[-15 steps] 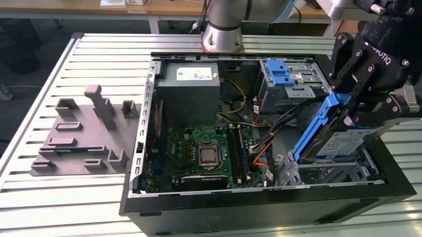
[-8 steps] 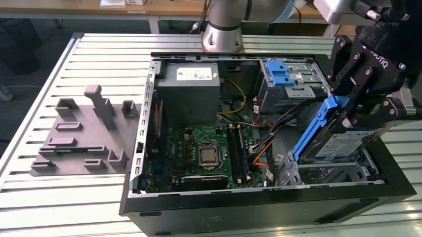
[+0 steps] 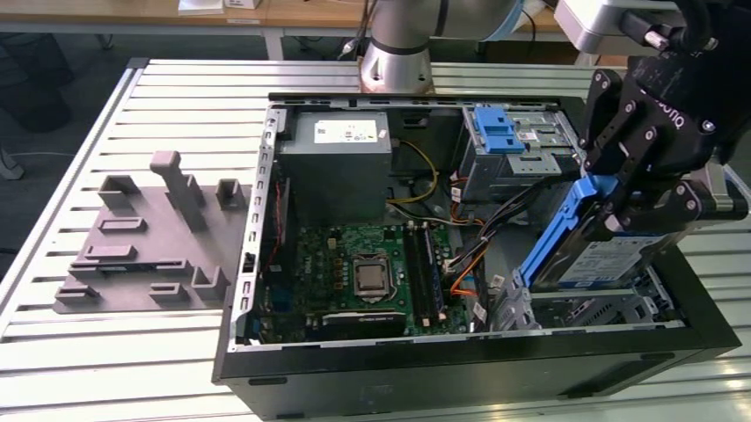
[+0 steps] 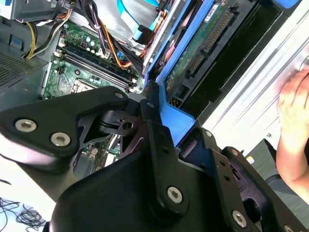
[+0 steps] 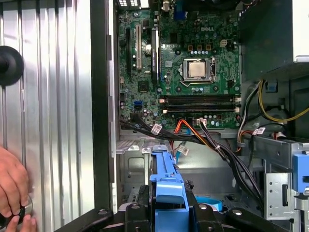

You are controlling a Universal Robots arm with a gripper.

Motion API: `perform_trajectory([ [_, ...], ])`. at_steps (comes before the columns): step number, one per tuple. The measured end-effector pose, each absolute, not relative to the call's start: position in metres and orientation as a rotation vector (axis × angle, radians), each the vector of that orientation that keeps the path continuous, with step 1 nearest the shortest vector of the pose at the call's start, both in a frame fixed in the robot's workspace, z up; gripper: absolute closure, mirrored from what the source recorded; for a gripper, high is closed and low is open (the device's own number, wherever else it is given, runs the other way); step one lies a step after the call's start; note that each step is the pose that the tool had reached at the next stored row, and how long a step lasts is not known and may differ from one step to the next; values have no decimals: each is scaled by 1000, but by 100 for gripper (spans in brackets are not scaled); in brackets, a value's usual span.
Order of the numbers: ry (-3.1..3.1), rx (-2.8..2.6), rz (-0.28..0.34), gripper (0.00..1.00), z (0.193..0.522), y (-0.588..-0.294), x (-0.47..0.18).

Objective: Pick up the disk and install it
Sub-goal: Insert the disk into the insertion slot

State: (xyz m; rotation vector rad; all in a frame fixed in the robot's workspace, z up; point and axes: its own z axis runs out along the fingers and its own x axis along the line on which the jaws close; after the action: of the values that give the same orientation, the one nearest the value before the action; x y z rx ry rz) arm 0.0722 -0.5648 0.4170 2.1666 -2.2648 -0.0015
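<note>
- Disk, in its blue carrier frame, hangs tilted above the open computer case, over the drive bay at the exterior view's right.
- The gripper has its black jaws pinching the blue frame at its upper end; the disk's white-and-blue label faces outward, its print too small to tell.
- Just beside the disk a bundle of cables, black, orange and yellow, crosses from the motherboard toward the bay.
- A second metal cage with a blue latch stands behind the disk, next to the grey power supply.
- A grey moulded fixture lies on the slatted counter, close beside the case at the exterior view's left.
- In the second wrist view the disk's underside shows as a green circuit board with its connector, inside the blue frame.
- In the first wrist view the blue frame's end sits between the jaws, with the bare processor beyond.
- A person's hand rests on the counter outside the case wall; it also shows in the second wrist view.
</note>
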Motion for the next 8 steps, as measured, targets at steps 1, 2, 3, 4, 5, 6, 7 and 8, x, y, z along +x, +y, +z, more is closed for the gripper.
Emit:
perform_trajectory([
  [1,-2265,2167,-2,64,416,-565,72],
  [2,-2265,2167,-2,64,416,-565,72],
  [3,-2265,2167,-2,64,415,-565,72],
  [4,-2265,2166,-2,64,415,-565,72],
  [5,-2265,2166,-2,64,415,-565,72],
  [6,-2265,2166,-2,64,415,-565,72],
  [7,-2265,2166,-2,64,415,-565,72],
  [8,-2265,2166,-2,64,415,-565,72],
])
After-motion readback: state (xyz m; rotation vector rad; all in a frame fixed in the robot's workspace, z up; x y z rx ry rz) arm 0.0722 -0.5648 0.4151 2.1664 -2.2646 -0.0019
